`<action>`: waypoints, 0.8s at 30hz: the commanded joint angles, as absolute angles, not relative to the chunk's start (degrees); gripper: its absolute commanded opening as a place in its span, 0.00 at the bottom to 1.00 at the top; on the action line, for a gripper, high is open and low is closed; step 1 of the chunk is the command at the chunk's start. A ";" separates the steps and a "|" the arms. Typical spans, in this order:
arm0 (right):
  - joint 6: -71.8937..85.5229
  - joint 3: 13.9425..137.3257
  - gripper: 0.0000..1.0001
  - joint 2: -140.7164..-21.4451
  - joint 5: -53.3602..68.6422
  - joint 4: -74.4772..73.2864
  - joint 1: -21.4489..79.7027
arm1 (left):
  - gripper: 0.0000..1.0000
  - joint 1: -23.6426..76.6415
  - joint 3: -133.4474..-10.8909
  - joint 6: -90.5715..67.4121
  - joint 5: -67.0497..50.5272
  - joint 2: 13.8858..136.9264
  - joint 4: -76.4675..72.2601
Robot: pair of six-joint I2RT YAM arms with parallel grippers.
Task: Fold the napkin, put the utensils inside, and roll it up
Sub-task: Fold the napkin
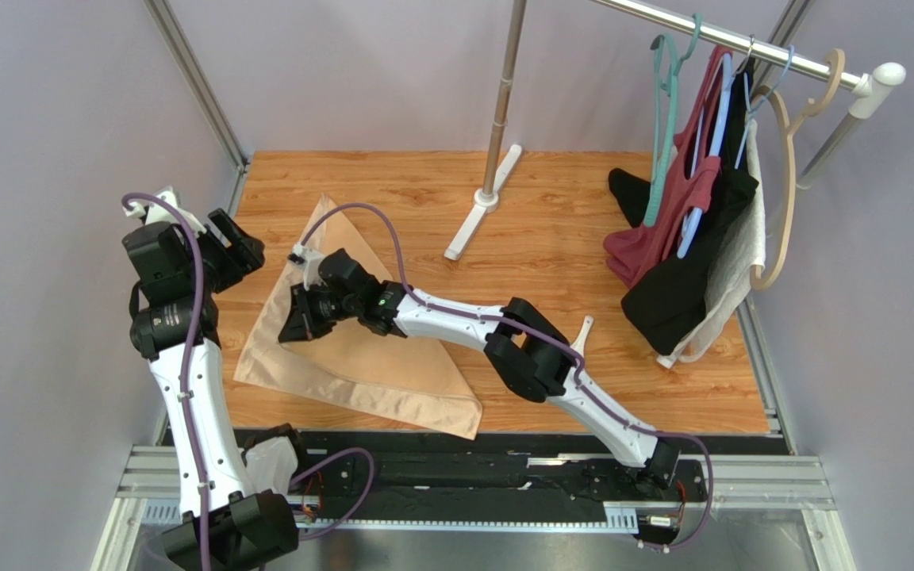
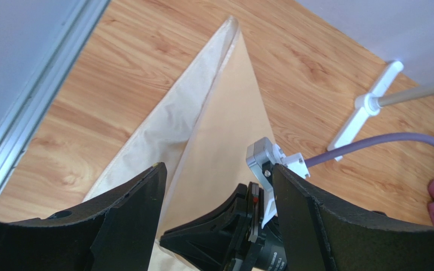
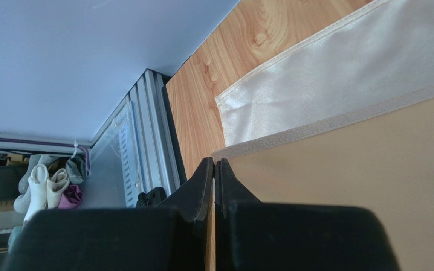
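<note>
The peach-tan napkin (image 1: 390,363) lies folded into a triangle on the wooden table, its apex pointing away; a paler under layer shows along its left edge (image 2: 162,130). My right gripper (image 1: 291,326) reaches across the napkin's left part. Its fingers are shut, with the corner of the top layer (image 3: 338,186) right at their tips (image 3: 215,162). My left gripper (image 1: 245,246) hovers open and empty to the left of the napkin, fingers wide apart (image 2: 218,167). The white spoon (image 1: 577,338) lies on the table by the right arm's elbow.
A metal pole with a long white foot (image 1: 481,212) stands at the back centre. A rack with dark red, black and white garments on hangers (image 1: 694,238) fills the back right. The metal frame rail (image 2: 27,107) runs along the table's left edge.
</note>
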State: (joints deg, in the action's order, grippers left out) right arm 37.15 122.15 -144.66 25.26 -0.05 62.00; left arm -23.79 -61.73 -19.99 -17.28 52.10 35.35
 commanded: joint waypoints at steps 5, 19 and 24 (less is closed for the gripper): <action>40.16 125.59 0.00 -147.56 27.51 4.74 63.02 | 0.78 -24.17 -68.54 -18.02 -10.28 52.56 40.95; 40.61 134.29 0.00 -153.98 29.09 6.85 64.69 | 0.79 -24.08 -69.70 -22.85 -24.77 51.86 41.66; 40.52 139.38 0.00 -156.44 29.79 7.05 65.83 | 0.79 -24.17 -68.99 -23.38 -26.45 51.50 41.13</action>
State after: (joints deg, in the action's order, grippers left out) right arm 40.53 132.25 -154.08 28.14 3.79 64.31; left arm -23.79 -68.93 -21.85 -22.87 52.40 42.24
